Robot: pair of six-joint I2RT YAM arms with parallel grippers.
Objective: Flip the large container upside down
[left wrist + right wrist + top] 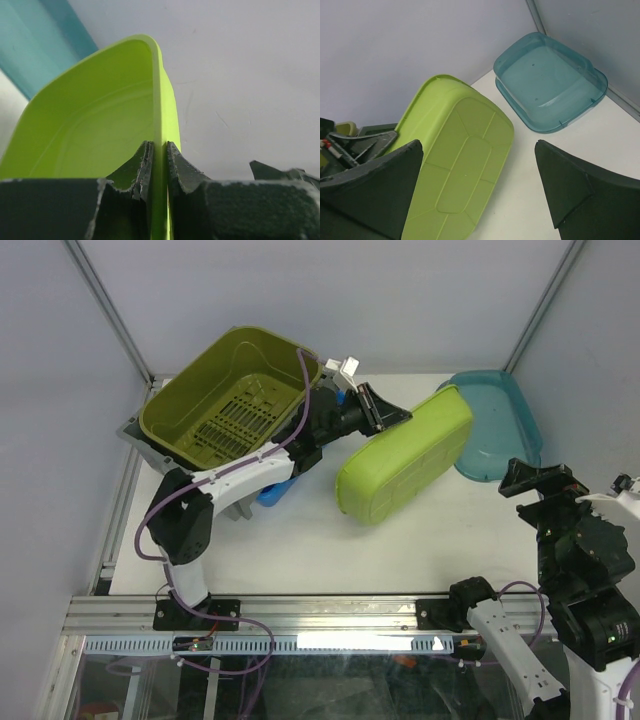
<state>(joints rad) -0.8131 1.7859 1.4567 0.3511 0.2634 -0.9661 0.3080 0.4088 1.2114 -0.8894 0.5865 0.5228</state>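
Top external: white table, pale walls; left gripper clamps lime tub; right gripper spread wide.

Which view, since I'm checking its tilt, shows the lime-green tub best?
Top external: the whole lime-green tub shows, tipped on edge, rim held by the left gripper. Right wrist shows its underside; left wrist the pinched rim and much of the inside.

Only a corner of the grey crate shows beneath the olive basket at the table's far left corner. A blue object under the left arm is unidentifiable. The lime tub covers part of the teal tub.
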